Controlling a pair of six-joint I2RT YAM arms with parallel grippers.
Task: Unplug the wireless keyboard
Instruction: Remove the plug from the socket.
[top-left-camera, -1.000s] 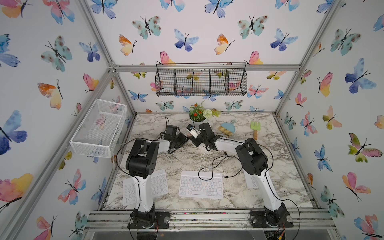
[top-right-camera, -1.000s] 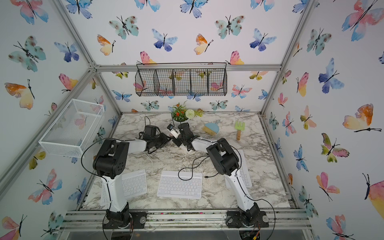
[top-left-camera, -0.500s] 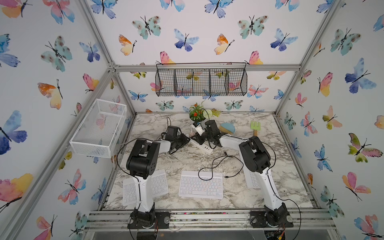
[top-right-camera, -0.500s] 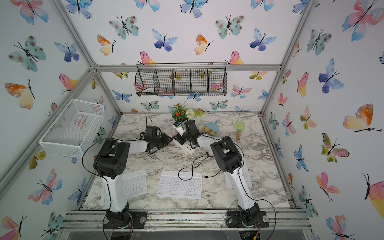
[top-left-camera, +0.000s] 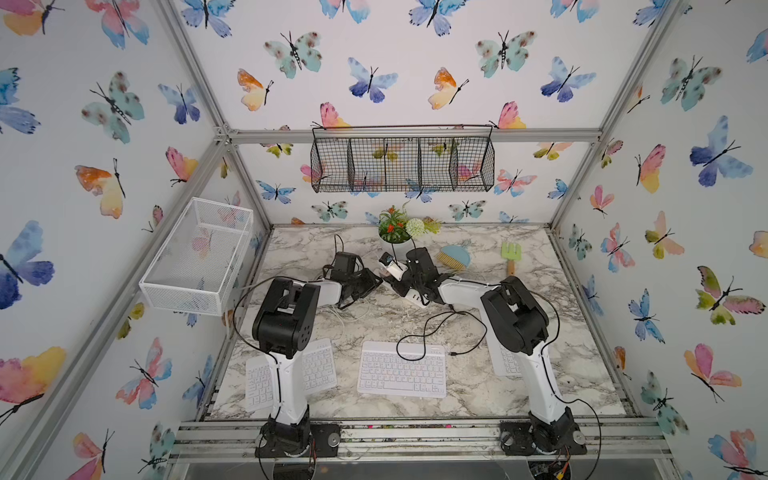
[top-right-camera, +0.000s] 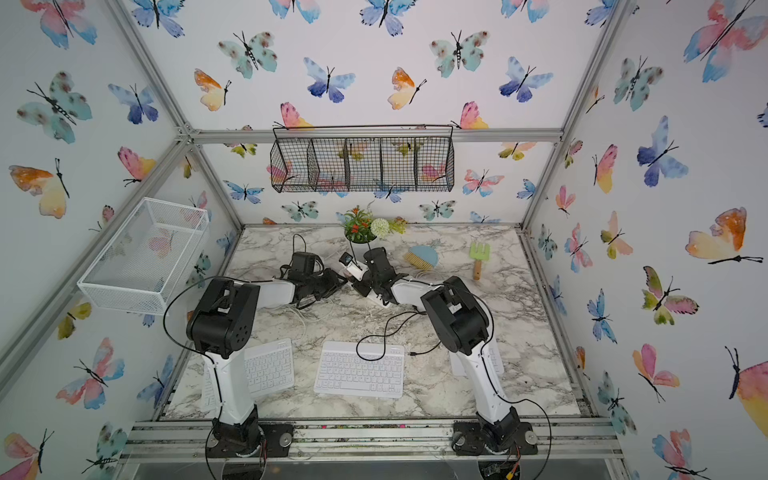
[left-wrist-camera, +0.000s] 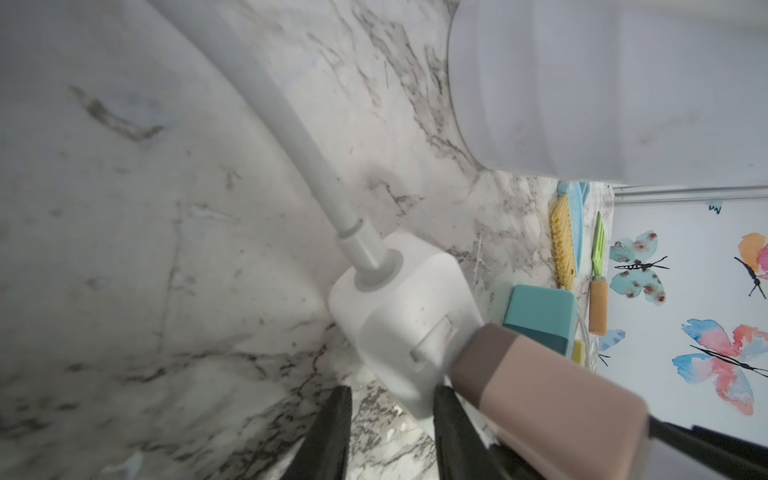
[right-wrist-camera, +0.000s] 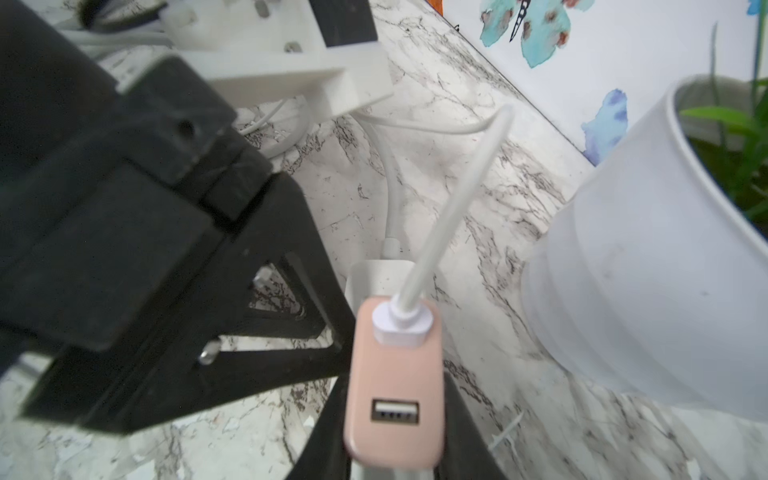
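The wireless keyboard (top-left-camera: 402, 370) (top-right-camera: 359, 370) lies flat at the front centre in both top views. A black cable (top-left-camera: 419, 332) loops over its back edge, and one cable end rests on the marble beside it. Farther back, my right gripper (right-wrist-camera: 392, 432) (top-left-camera: 401, 286) is shut on a pink USB charger (right-wrist-camera: 395, 374) (left-wrist-camera: 540, 399). A white cable (right-wrist-camera: 449, 216) is plugged into the charger's upper port; the lower port is empty. The charger sits against a white power strip (left-wrist-camera: 399, 332) (top-left-camera: 413, 298). My left gripper (left-wrist-camera: 392, 432) (top-left-camera: 376, 283) is shut on the strip's corded end.
Two more white keyboards lie at the front, one (top-left-camera: 320, 365) under the left arm, one (top-left-camera: 505, 361) behind the right arm. A white plant pot (right-wrist-camera: 644, 270) stands close behind the grippers. A teal charger (left-wrist-camera: 540, 316), a brush (top-left-camera: 455, 257) and a green rake (top-left-camera: 511, 257) are nearby.
My right gripper has shifted right and slightly toward the front with the pink charger, and the power strip has come along. The left arm has hardly moved.
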